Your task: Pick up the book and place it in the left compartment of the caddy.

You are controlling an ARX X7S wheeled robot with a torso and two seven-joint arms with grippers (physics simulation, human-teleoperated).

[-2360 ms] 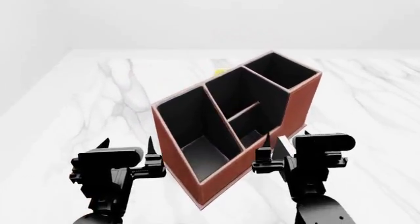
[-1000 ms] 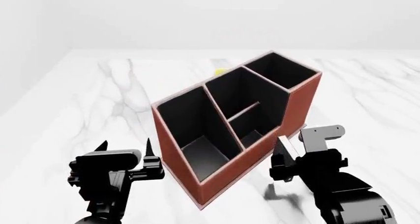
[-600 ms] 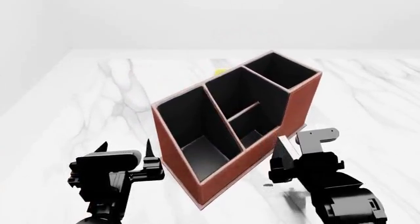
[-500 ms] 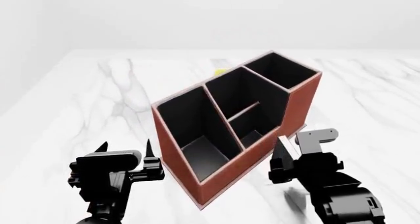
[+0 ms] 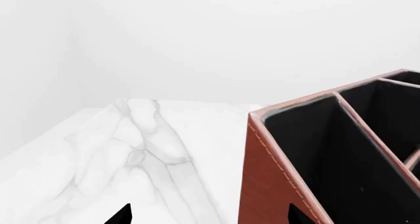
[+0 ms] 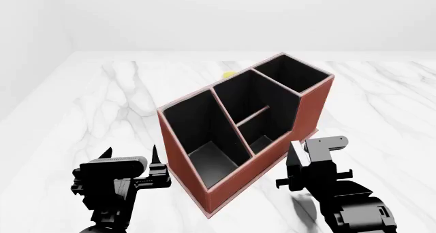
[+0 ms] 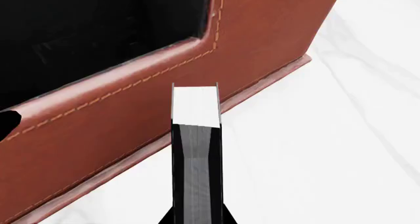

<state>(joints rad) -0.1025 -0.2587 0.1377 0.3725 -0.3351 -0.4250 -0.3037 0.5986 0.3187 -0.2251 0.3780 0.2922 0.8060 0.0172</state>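
The caddy (image 6: 310, 108) stands at an angle on the white marble table (image 6: 95, 105), its taller end farthest from me. Its left compartment (image 6: 204, 136), the large undivided black bin, is nearest me and empty. My right gripper (image 6: 294, 164) is shut on the book (image 7: 195, 150), which it holds upright and edge-on. The book's white page end (image 7: 195, 105) points at the caddy's outer brown wall (image 7: 131, 116), just beside it and below the rim. My left gripper (image 6: 130, 155) is open and empty beside the caddy's near corner (image 5: 262, 150), above the table.
A small yellow object (image 6: 228, 75) peeks out behind the caddy. The two small split bins (image 6: 256, 115) and the taller square end bin (image 6: 293, 72) lie beyond the left compartment. The caddy's base lip (image 7: 262, 84) juts out along the table.
My right gripper has turned and shifted slightly right and down with the book, staying beside the caddy's wall. My left gripper has barely moved.
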